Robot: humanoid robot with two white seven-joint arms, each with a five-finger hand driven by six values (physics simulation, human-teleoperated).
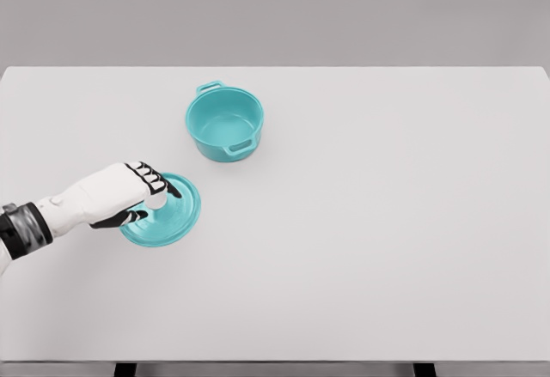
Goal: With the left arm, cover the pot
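Head view: the teal pot stands upright and uncovered on the white table, toward the far side left of centre, with one loop handle at its far-left rim and one at its near-right rim. The teal lid lies flat on the table, near and to the left of the pot, only a small gap from it. The left hand covers the lid's left part with fingers curled around its central knob, thumb beneath.
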